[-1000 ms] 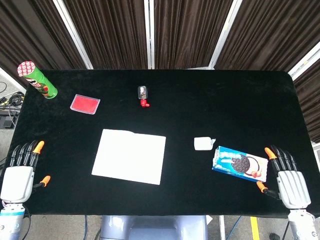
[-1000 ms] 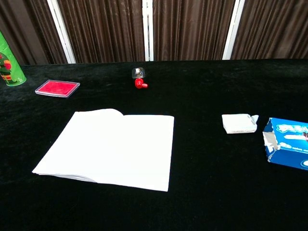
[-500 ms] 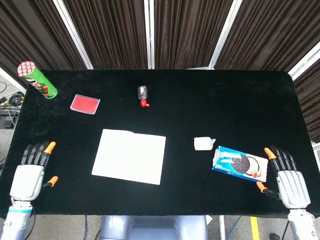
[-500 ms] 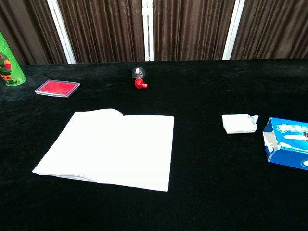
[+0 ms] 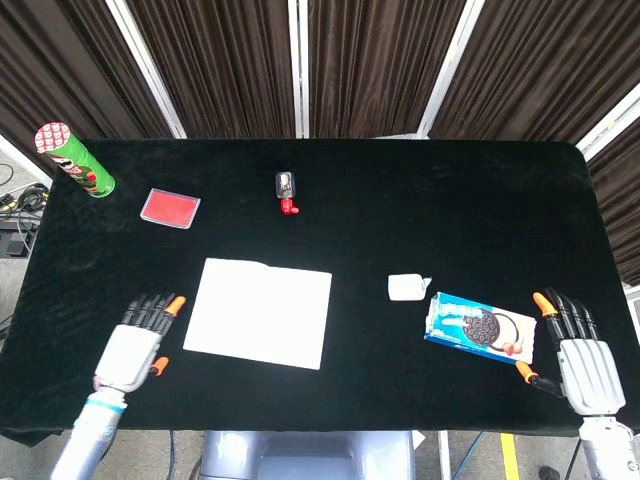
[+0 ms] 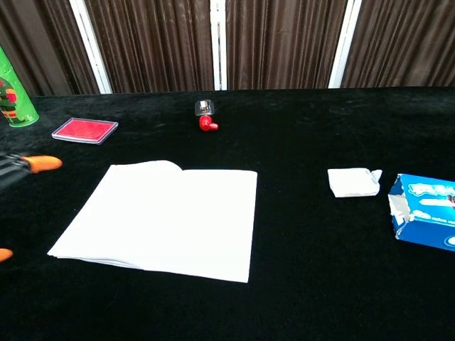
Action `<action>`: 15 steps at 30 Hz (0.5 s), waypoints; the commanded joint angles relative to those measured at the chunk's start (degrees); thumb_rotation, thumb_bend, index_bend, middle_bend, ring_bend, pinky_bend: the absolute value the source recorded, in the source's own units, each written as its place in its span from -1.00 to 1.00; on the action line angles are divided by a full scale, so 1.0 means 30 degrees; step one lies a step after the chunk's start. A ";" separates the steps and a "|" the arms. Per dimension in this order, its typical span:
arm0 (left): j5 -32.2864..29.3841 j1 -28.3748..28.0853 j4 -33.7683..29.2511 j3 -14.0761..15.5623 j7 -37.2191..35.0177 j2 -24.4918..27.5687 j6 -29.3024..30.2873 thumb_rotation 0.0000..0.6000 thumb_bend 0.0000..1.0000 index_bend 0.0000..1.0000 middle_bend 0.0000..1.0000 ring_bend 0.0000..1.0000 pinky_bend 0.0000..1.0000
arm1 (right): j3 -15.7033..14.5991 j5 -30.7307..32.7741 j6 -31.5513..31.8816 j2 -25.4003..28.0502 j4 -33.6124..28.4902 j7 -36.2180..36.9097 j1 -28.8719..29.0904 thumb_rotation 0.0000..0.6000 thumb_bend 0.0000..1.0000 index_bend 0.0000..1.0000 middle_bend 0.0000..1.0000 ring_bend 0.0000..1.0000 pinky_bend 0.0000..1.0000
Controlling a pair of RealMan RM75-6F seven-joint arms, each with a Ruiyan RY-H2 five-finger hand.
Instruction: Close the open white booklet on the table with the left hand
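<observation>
Left hand (image 5: pixel 135 345) sat lower left of frame, fingers spread, empty, just beside booklet's left edge. White booklet (image 5: pixel 260 312) lay open, flat, centre-left. Advice: slip fingertips under left page edge, lift, sweep rightward over spine. Right hand (image 5: pixel 580 360) lower right, fingers spread, idle.

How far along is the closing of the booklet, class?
Nothing is done yet: the white booklet lies open and flat. In hand: the left robot hand sits beside its left edge, fingers spread, not touching. The right robot hand rests open by the cookie box. Left: lift a page and fold it shut.
</observation>
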 commanded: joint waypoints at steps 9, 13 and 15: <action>-0.1159 -0.1301 0.1617 -0.0249 0.1933 -0.2686 -0.1724 1.00 -0.42 -1.00 -1.00 -1.00 -1.00 | -0.0054 -0.0141 0.0040 0.0113 -0.0117 0.0191 -0.0021 1.00 -0.83 -1.00 -1.00 -1.00 -1.00; -0.1313 -0.1564 0.2067 -0.0259 0.2044 -0.3202 -0.1931 1.00 -0.42 -1.00 -1.00 -1.00 -1.00 | -0.0031 -0.0135 0.0063 0.0167 -0.0164 0.0291 -0.0026 1.00 -0.83 -1.00 -1.00 -1.00 -1.00; -0.1368 -0.1669 0.2293 -0.0305 0.2091 -0.3424 -0.1941 1.00 -0.41 -1.00 -1.00 -1.00 -1.00 | -0.0021 -0.0135 0.0085 0.0202 -0.0199 0.0346 -0.0035 1.00 -0.83 -1.00 -1.00 -1.00 -1.00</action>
